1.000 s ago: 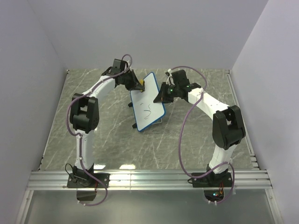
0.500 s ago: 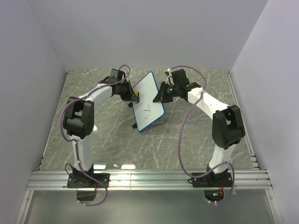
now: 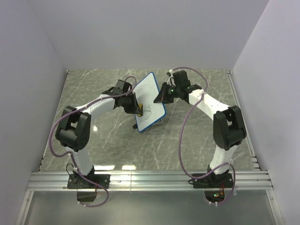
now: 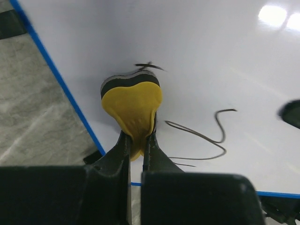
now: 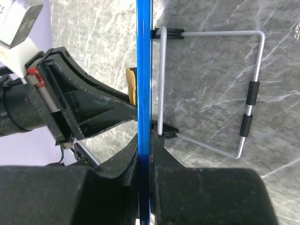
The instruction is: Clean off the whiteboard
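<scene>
The whiteboard, white with a thin blue rim, stands tilted on the marble table, propped on a wire stand. Black marker scribbles cover a small part of its lower half. My left gripper is shut on a yellow eraser, whose dark pad presses against the board face near its left rim. My right gripper is shut on the board's right rim, seen edge-on as a blue strip between its jaws. The eraser and left gripper body show beyond the board in the right wrist view.
The grey marble tabletop surrounds the board. White walls close in the back and both sides. An aluminium rail carries both arm bases at the near edge.
My left gripper has dragged the eraser down the board face, from its top left corner to the lower left near the scribbles. The right gripper and the board have stayed in place.
</scene>
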